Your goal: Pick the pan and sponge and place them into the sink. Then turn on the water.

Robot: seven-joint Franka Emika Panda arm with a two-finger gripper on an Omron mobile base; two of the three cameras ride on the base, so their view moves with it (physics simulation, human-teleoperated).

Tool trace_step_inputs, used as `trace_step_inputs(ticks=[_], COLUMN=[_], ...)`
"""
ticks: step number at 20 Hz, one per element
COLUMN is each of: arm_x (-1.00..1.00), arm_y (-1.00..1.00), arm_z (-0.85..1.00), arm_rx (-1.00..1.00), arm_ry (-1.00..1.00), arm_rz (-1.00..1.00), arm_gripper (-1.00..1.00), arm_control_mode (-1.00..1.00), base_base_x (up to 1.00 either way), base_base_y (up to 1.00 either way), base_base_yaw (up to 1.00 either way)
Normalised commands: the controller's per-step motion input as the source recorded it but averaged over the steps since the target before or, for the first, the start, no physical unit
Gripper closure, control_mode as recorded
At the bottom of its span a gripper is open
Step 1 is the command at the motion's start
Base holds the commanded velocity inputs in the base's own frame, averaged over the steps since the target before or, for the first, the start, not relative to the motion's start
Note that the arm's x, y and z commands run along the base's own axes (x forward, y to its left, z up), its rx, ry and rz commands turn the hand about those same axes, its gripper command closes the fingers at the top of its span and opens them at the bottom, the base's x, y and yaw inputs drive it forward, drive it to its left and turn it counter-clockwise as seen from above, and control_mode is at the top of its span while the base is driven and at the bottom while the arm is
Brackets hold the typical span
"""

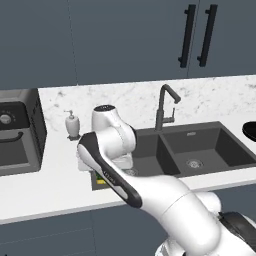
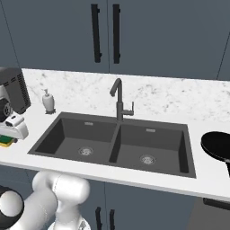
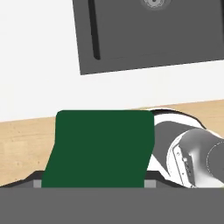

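My gripper (image 3: 92, 183) is shut on the sponge (image 3: 100, 148), whose green top sits between the finger pads in the hand view. It stays well above the white counter by the left end of the sink (image 1: 200, 145), near the front edge. The base views show the gripper (image 1: 102, 175) (image 2: 10, 134) with a sliver of the sponge (image 1: 100, 181) (image 2: 6, 142) under it. The sponge does not touch the counter. The black pan (image 2: 218, 144) (image 1: 250, 130) rests on the counter right of the sink (image 2: 67, 134). No water falls from the faucet (image 2: 118, 101) (image 1: 162, 107).
A soap dispenser (image 1: 73, 124) (image 2: 48, 102) stands behind the gripper by the wall. A black appliance (image 1: 17, 135) (image 2: 13, 92) occupies the counter to the far left. Both basins (image 3: 148, 35) hold nothing. Cabinets with dark handles hang above.
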Motion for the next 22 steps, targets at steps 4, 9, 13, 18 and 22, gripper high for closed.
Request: trace_step_inputs(ticks=[4,9,13,18,22], arm_x=[0.08,0.03,0.0,0.0,0.0], arm_y=[-0.54,-0.39,0.0,0.0,0.0], arm_z=[0.37,0.09,0.0,0.0,0.0], arm_rx=[0.0,-0.01,0.0,0.0,0.0], arm_ry=[0.05,0.04,0.0,0.0,0.0], arm_rz=[0.0,0.0,0.0,0.0,0.0], arm_gripper=[1.0,1.0,1.0,1.0,1.0], arm_control_mode=[-1.0,-1.0,-1.0,-1.0,-1.0], base_base_x=[0.0,0.0,0.0,0.0,0.0], base_base_y=[0.0,0.0,0.0,0.0,0.0], base_base_yaw=[0.0,0.0,0.0,0.0,0.0])
